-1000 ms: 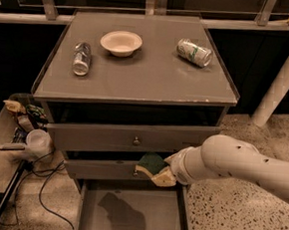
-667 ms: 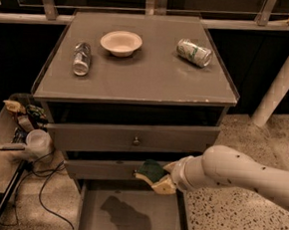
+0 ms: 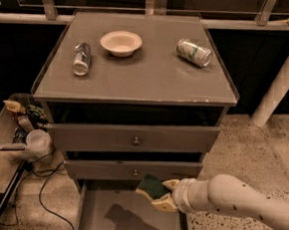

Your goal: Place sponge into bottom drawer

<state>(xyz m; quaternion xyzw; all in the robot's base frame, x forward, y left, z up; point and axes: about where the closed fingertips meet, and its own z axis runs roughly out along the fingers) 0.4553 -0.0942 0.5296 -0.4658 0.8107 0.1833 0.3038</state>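
My gripper [image 3: 159,194] comes in from the right on a white arm and is shut on the sponge [image 3: 150,185], whose dark green top faces up and left. It holds the sponge in the air over the open bottom drawer [image 3: 101,218], a wide grey tray pulled out at floor level. The sponge hangs above the drawer's back right part, just in front of the middle drawer's face [image 3: 110,169]. A shadow of the gripper lies on the drawer floor.
On the cabinet top [image 3: 137,81] lie a white bowl [image 3: 121,42], a silver can on its side [image 3: 81,58] and a green can on its side [image 3: 194,52]. The top drawer [image 3: 132,138] is shut. A cluttered tray with a cup and cables [image 3: 27,143] stands left.
The arm has moved down and a little right, carrying the sponge lower, from in front of the middle drawer toward the open bottom drawer.
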